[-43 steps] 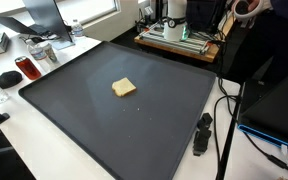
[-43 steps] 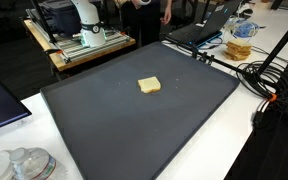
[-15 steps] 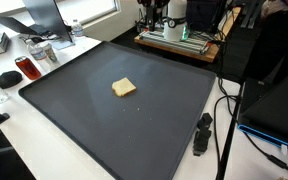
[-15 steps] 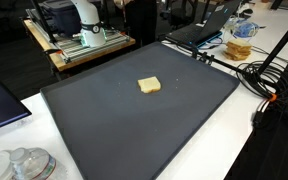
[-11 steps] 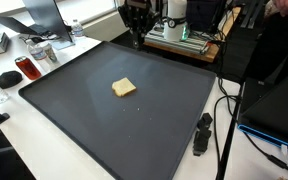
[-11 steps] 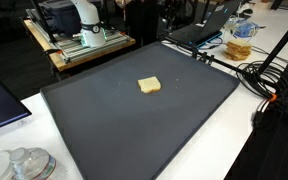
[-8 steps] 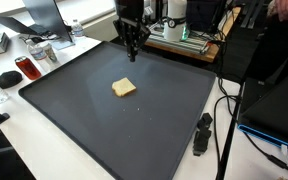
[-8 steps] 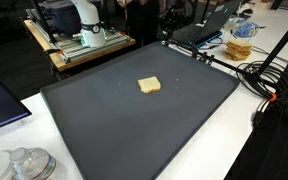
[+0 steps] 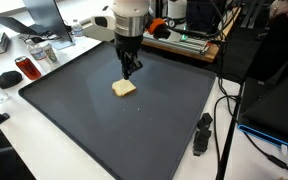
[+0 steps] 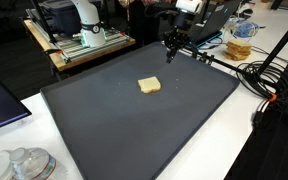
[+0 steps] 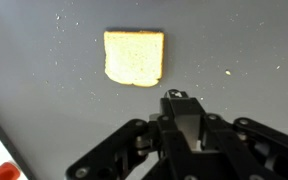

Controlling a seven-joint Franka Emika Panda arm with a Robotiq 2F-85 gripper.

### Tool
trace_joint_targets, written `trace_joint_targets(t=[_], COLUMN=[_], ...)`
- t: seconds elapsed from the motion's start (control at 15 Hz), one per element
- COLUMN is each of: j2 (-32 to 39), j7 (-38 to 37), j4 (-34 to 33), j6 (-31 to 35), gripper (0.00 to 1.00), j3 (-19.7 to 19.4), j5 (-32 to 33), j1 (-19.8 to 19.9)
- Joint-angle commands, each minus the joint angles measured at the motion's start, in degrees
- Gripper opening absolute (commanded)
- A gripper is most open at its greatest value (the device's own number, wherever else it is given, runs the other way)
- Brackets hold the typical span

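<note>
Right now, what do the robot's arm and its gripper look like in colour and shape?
The arm is white with rounded links. The gripper is black and narrows towards its tips; the wrist view shows black jointed bars on both sides. I can make out an orange clip and a black cable near the wrist.

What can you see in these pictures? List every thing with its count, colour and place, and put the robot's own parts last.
bread slice: one, pale yellow, flat near the middle of the mat
mat: one, black, covering most of the table
table: one, white, under the mat
red container: one, on the table beside the mat
mouse: one, black, next to the red container
black tool: one, on the table at the mat's edge
cables: a bundle, black, beside the mat
stack of bread slices: one, yellow, by the cables
arm: one, white, over the mat
hand: one, black, shut, empty, above the mat near the bread slice, not touching
</note>
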State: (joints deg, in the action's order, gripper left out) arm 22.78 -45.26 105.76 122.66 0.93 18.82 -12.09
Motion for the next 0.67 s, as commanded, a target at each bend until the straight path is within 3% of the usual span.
trace_joint_targets(t=[0.0,0.2,0.27,0.33,0.6], j2=[4.81,7.74,5.22,5.83,5.86], j7=[-7.74,-11.08,-8.55,-8.83,-8.78], j4=[-6.16,-9.38,-5.82,-6.26,-6.25], j6=[-6.05,-10.2,-7.26,-7.54,-7.53], gripper=[0.05,0.05,0.05,0.22,0.22], j3=[-2.04,-2.27,-1.35,-1.32,-1.37], j5=[3.52,4.8,3.1,3.12,3.11], j1=[-4.2,-6.08,-4.61,-4.93,-4.81])
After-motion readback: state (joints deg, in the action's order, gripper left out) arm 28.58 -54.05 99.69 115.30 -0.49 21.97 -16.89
